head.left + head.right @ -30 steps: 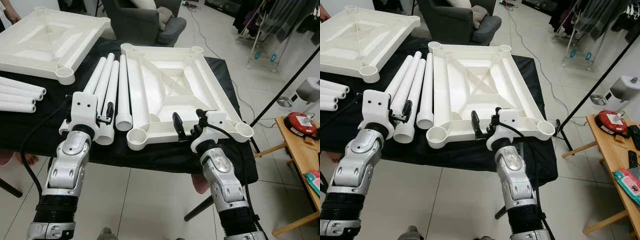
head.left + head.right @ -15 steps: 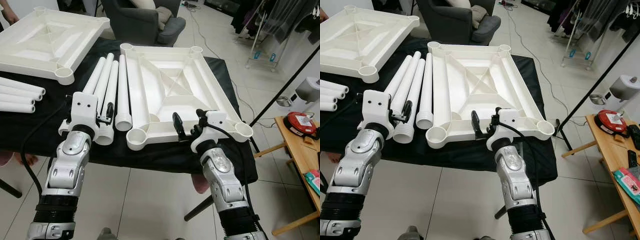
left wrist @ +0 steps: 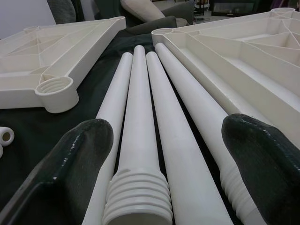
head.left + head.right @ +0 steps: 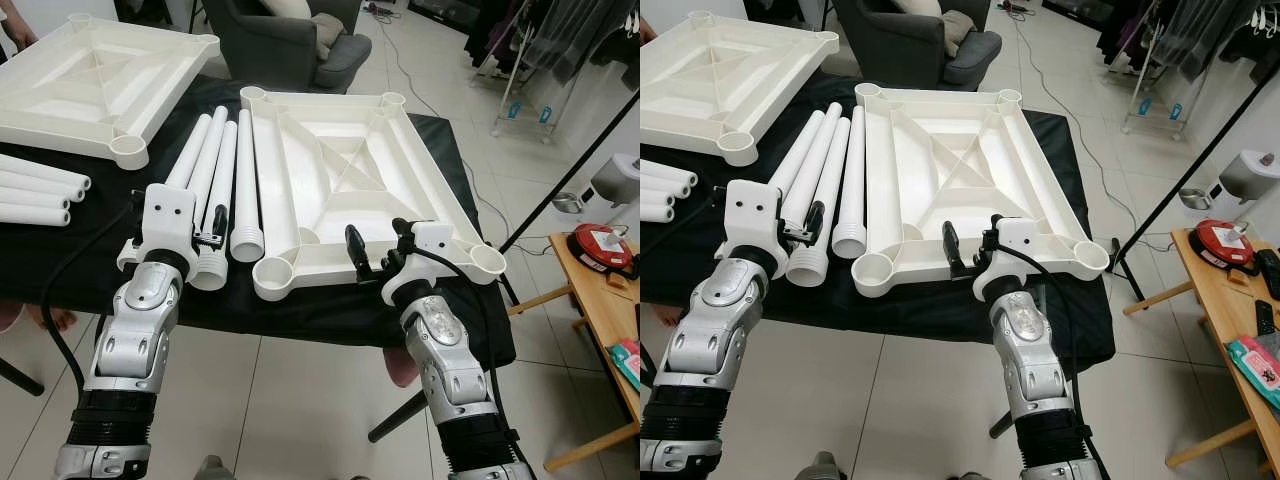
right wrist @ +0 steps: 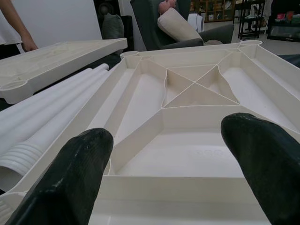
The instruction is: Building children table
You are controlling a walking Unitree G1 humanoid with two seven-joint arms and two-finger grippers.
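An upturned white tabletop (image 4: 350, 175) with round corner sockets lies on the black-covered table (image 4: 330, 312). Four white legs (image 4: 215, 165) lie side by side along its left edge, threaded ends (image 3: 136, 199) toward me. My left gripper (image 3: 161, 157) is open and hovers just above those threaded ends, one black finger (image 4: 218, 218) beside them. Over the tabletop's near rim my right gripper (image 4: 378, 245) is open too, between the two near sockets, holding nothing.
A second upturned tabletop (image 4: 100, 80) lies at the far left, with more white legs (image 4: 40, 190) near it. A grey armchair (image 4: 290, 40) stands behind the table. At the right are a wooden side table (image 4: 600, 300) and a slanted black pole (image 4: 570, 170). A person's arm (image 5: 21, 35) is at the far left.
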